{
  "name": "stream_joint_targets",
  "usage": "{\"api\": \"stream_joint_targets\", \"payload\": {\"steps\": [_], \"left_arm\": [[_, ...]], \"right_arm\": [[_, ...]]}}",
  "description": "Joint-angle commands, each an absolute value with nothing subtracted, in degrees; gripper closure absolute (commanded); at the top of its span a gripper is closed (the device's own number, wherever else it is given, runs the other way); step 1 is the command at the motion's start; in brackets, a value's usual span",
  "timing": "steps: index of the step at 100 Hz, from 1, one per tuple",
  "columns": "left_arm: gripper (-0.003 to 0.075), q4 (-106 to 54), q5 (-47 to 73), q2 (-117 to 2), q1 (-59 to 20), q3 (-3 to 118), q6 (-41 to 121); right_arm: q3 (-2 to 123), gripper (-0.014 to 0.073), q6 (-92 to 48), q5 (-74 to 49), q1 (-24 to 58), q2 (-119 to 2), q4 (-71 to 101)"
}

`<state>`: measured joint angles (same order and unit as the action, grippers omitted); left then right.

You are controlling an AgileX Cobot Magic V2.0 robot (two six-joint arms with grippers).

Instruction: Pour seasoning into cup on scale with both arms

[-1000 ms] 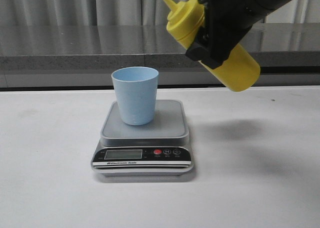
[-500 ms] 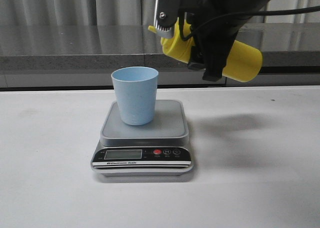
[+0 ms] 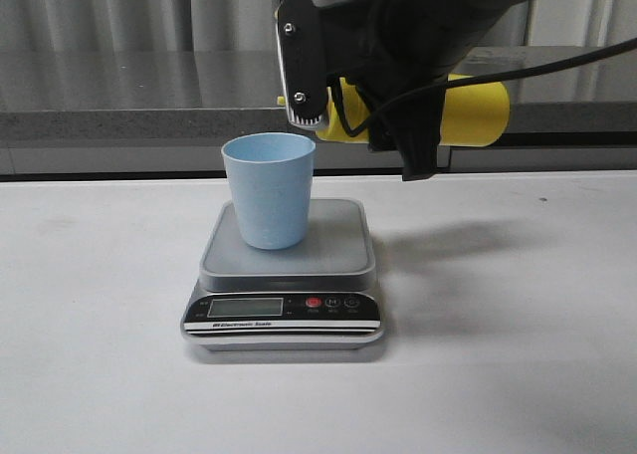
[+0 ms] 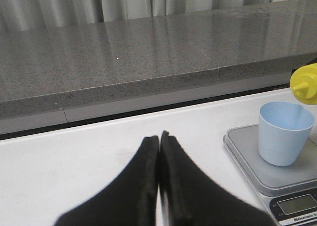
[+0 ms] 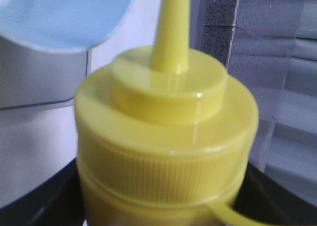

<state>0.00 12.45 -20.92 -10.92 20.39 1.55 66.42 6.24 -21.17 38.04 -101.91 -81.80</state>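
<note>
The right gripper [image 3: 398,115] is closed around the middle of the seasoning bottle [image 3: 476,110] and holds it almost flat in the air, so that the nozzle end points toward the cup [image 3: 269,189]. This lying position is probably chosen because the content can run to the nozzle only when the bottle is tipped. In the left wrist view the nozzle tip [image 4: 296,88] hangs just above the far rim of the cup, not touching it. The cup stands upright on the grey platform of the scale [image 3: 284,275], so that the display can weigh what falls in. No seasoning is visible inside the cup. The left gripper [image 4: 158,139] waits well apart over the white table [image 3: 518,374], its two fingers pressed together with nothing between them.
</note>
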Motion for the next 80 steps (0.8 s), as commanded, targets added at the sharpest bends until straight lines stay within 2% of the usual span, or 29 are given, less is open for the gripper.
{"api": "stream_joint_targets", "payload": {"steps": [1,46,80], "left_arm": [[0.0740,0.0,8.1,-21.2,-10.9,22.1,1.6],[0.0740,0.0,8.1,-21.2,-10.9,22.1,1.6],[0.0740,0.0,8.1,-21.2,-10.9,22.1,1.6]], "right_arm": [[68.4,0.0307,5.9,-23.7,38.8,-99.2,-86.7],[68.4,0.0307,5.9,-27.8,39.9,-99.2,-97.4],[68.4,0.0307,6.9,-27.8,39.9,-99.2,-94.9]]}}
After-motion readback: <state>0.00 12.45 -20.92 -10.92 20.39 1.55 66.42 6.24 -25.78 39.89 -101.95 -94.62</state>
